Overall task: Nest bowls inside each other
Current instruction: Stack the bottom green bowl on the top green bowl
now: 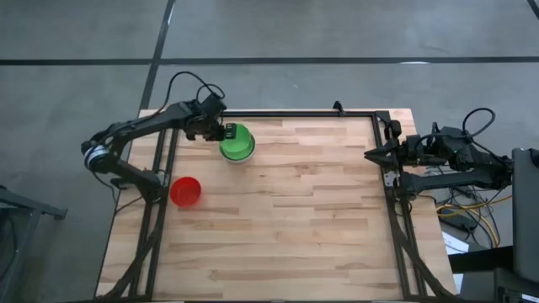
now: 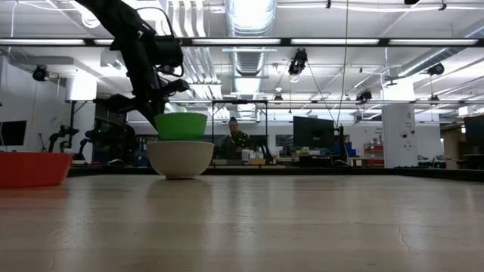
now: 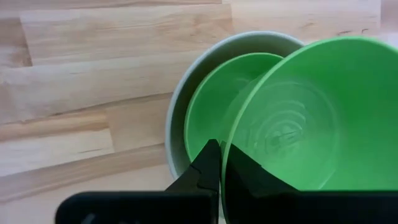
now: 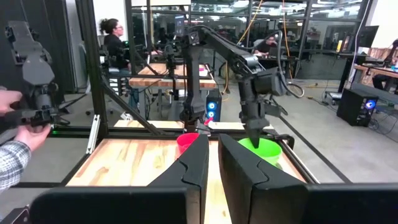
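1 bowl (image 3: 217,106) sits inside a larger bowl (image 2: 180,157); another (image 1: 185,191) stands apart, nearer the table's (image 1: 286,227) left edge.

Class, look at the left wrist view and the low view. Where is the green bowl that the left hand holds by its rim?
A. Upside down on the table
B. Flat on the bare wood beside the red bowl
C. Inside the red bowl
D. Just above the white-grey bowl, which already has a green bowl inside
D. The left hand grips the rim of a green bowl over the white-grey bowl, which holds another green bowl; the red bowl sits apart.
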`<state>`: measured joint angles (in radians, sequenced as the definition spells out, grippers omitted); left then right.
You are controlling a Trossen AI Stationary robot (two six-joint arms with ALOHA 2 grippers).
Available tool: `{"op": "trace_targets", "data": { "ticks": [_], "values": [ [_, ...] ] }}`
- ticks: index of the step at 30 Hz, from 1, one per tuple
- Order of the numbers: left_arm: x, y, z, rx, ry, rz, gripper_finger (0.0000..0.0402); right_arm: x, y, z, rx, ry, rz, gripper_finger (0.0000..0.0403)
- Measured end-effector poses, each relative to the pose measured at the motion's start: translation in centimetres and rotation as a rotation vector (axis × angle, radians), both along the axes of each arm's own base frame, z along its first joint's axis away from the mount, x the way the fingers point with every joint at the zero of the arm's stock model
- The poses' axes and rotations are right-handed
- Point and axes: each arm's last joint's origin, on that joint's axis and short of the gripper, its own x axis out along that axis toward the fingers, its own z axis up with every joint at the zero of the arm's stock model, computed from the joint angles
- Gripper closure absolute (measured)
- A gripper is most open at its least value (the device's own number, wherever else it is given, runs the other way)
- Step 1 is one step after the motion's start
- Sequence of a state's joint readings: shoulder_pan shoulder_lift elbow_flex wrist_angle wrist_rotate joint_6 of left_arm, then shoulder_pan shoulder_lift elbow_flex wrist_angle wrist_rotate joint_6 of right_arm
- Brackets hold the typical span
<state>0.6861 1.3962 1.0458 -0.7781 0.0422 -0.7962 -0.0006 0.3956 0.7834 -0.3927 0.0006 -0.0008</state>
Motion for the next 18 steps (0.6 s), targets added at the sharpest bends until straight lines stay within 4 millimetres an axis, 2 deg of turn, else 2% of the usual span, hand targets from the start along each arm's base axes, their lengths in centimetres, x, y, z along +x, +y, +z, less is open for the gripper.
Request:
{"op": "trace_targets", "data": {
  "ticks": [18],
  "values": [
    [0.32, 0.45, -0.76, 0.040, 0.050, -0.001, 0.0390, -0.01, 0.00, 0.00, 0.000, 0.000, 0.000, 0.0369]
  ]
}}
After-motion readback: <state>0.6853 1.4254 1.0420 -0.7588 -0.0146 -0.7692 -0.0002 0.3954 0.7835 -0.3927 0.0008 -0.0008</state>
